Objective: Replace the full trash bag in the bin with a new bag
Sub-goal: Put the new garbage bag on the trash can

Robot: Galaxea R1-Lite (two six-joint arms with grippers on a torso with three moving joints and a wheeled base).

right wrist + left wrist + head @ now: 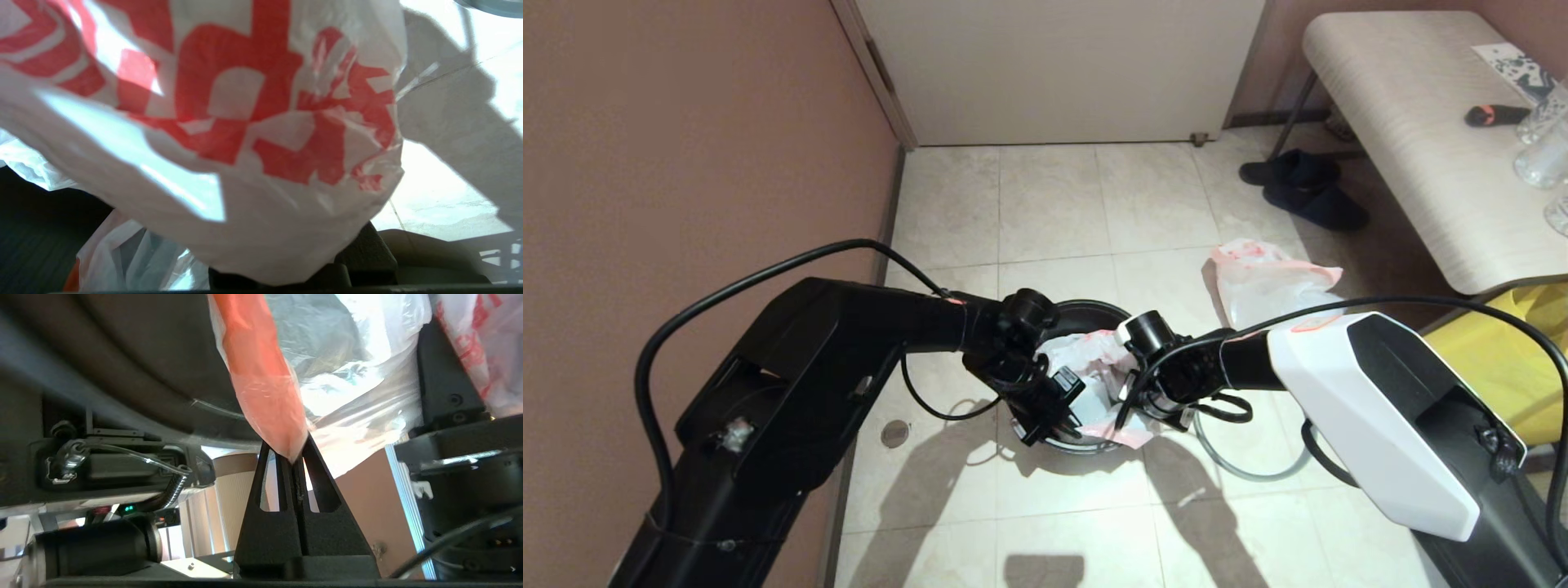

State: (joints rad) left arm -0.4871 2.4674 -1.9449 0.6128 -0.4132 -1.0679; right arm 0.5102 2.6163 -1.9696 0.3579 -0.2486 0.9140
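Two grippers are seen over the bin [1094, 314] in the head view, which stands on the tiled floor [1045, 212] close to the brown wall [686, 147]. The left gripper [1058, 416] is reached down at the bin's near left edge, and the right gripper [1147, 400] at its near right edge. Between them the new bag [1086, 359] is spread across the mouth of the bin, with its pink band draped over the near rim. A second white bag [1270, 282] with red print is lying on the floor beyond the right arm, apart from the bin. A grey hoop [1245, 465] is lying on the floor by the right arm. A pair of dark shoes [1307, 192] is placed under a pale bench [1413, 139].

In the left wrist view, the left gripper [295, 457] is closed tight on a fold of the bag's orange-pink band [263, 384], with the clear film [347, 371] spread behind it.

In the right wrist view, the frame is largely filled by white plastic with red print [245, 122], draped over the right gripper; its fingers are covered, and whether they are closed on the plastic cannot be told.
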